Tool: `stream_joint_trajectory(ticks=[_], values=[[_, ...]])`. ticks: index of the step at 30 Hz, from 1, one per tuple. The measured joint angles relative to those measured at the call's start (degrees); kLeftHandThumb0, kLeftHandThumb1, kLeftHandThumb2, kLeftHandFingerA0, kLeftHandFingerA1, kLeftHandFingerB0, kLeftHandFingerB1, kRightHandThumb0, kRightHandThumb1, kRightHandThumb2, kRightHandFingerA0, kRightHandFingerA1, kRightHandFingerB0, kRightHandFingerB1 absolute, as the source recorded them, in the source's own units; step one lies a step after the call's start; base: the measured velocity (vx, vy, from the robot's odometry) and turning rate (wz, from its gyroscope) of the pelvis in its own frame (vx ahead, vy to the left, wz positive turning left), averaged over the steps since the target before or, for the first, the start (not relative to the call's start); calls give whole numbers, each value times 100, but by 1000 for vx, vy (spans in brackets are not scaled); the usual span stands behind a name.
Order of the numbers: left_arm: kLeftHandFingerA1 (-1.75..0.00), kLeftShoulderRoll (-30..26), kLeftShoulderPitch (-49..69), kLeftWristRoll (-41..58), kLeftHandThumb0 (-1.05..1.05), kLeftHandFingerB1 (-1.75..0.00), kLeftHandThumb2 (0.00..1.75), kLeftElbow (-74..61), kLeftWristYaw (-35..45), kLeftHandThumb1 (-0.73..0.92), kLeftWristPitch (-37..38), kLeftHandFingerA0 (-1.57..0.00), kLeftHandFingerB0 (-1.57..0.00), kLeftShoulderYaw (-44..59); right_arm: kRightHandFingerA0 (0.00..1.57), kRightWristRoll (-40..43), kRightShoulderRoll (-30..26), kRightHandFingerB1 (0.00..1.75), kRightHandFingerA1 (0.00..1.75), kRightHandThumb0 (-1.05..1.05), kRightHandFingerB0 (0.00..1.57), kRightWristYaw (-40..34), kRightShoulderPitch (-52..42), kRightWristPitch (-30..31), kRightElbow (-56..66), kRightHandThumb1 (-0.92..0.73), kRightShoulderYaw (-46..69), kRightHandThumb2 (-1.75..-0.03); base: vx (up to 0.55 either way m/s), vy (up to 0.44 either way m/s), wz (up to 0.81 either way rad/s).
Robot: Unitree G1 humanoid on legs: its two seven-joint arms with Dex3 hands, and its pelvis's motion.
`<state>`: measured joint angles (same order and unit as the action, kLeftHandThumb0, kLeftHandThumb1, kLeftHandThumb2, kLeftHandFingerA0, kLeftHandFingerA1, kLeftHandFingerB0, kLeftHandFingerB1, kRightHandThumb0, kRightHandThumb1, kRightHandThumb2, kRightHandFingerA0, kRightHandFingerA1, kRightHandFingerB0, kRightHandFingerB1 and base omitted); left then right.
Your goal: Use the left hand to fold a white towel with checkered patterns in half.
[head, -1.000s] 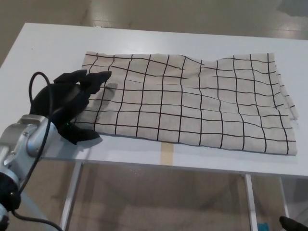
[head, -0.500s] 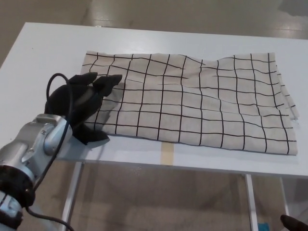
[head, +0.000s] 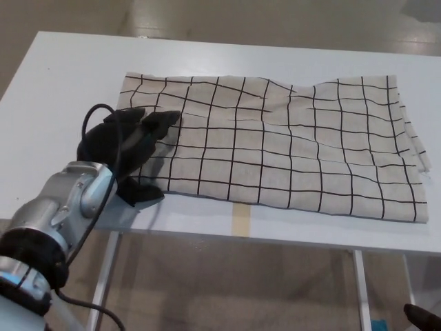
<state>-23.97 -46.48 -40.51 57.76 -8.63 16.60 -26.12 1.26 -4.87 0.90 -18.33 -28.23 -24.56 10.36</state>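
Observation:
The white towel (head: 289,145) with a black grid lies spread flat on the white table (head: 62,76), its long side running left to right. My left hand (head: 127,145) rests over the towel's left edge near the front-left corner. It is open, with fingers (head: 162,123) stretched out on the cloth and the thumb (head: 143,194) apart at the towel's front edge. Nothing is held in it. Only a small black tip of my right hand (head: 420,317) shows at the bottom right, below the table.
The table's front edge (head: 275,238) runs just in front of the towel, marked by a strip of tan tape (head: 240,219). Metal table legs (head: 103,283) and the floor show below. Bare tabletop lies left of and behind the towel.
My left hand has moved to the right, from the towel's left edge further in over the cloth. The towel lies as before.

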Motion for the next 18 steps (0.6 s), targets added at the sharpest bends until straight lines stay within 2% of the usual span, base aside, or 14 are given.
stream_joint_trajectory(ticks=[3, 5, 6, 7, 8, 9, 10, 11, 12, 13, 14, 15, 16, 18], values=[[-14, 87, -70, 3, -62, -20, 70, 115, -58, 39, -57, -11, -11, -32, 43, 19, 8, 50, 59, -42, 45, 2, -12, 1, 32, -72, 7, -61, 0, 0, 0], [-28, 126, -99, 8, -57, -36, 70, 192, -94, 36, -61, -5, -8, -39, 43, 46, 13, 50, 60, -42, 45, 16, -19, 7, 51, -72, 17, -61, 0, 0, 0], [-49, 137, -111, 10, -30, -47, 86, 221, -99, 28, -60, 0, 0, -39, 43, 55, 15, 50, 60, -42, 45, 24, -21, 11, 59, -72, 20, -61, 0, 0, 0], [-40, 170, -156, 19, -58, -41, 71, 318, -106, 43, -60, -22, -27, -40, 43, 87, 22, 50, 60, -42, 45, 53, -27, 24, 85, -72, 23, -61, 0, 0, 0], [-60, 184, -168, 20, -49, -73, 57, 347, -109, 59, -60, -60, -58, -41, 43, 98, 25, 50, 60, -41, 45, 63, -27, 26, 91, -72, 24, -61, 0, 0, 0], [-60, 210, -205, 17, -49, -73, 57, 423, -119, 59, -65, -60, -58, -70, 43, 124, 33, 50, 60, -41, 45, 82, -27, 30, 100, -72, 26, -61, 0, 0, 0], [-83, 223, -255, -7, -45, -97, 58, 503, -140, 61, -88, -67, -61, -158, 43, 155, 40, 50, 60, -41, 45, 98, -29, 37, 108, -72, 29, -61, 0, 0, 0], [-83, 231, -294, -36, -45, -97, 58, 565, -157, 61, -114, -67, -61, -235, 43, 176, 47, 50, 60, -41, 45, 111, -30, 44, 114, -72, 32, -61, 0, 0, 0], [-109, 236, -325, -70, -41, -121, 59, 604, -171, 61, -134, -73, -68, -296, 43, 189, 51, 50, 60, -41, 45, 121, -32, 49, 118, -72, 34, -61, 0, 0, 0], [-137, 236, -406, -155, -47, -132, 77, 691, -231, 46, -174, -95, -90, -463, 43, 211, 60, 50, 60, -41, 45, 140, -32, 62, 121, -72, 38, -61, 0, 0, 0], [-175, 236, -487, -223, -28, -172, 58, 755, -292, 64, -205, -73, -64, -595, 43, 224, 69, 50, 61, -41, 45, 156, -30, 71, 129, -72, 38, -61, 0, 0, 0], [-175, 238, -530, -247, -28, -172, 58, 785, -350, 64, -218, -73, -64, -644, 43, 231, 77, 50, 61, -41, 45, 164, -31, 77, 138, -72, 38, -61, 0, 0, 0], [-141, 256, -584, -284, -37, -133, 82, 847, -463, 50, -254, -110, -94, -707, 43, 251, 97, 50, 61, -41, 45, 181, -31, 82, 159, -72, 38, -61, 0, 0, 0], [-142, 284, -599, -312, -37, -132, 84, 880, -533, 53, -283, -110, -92, -740, 43, 266, 106, 50, 61, -41, 45, 192, -33, 86, 167, -72, 39, -61, 0, 0, 0]])
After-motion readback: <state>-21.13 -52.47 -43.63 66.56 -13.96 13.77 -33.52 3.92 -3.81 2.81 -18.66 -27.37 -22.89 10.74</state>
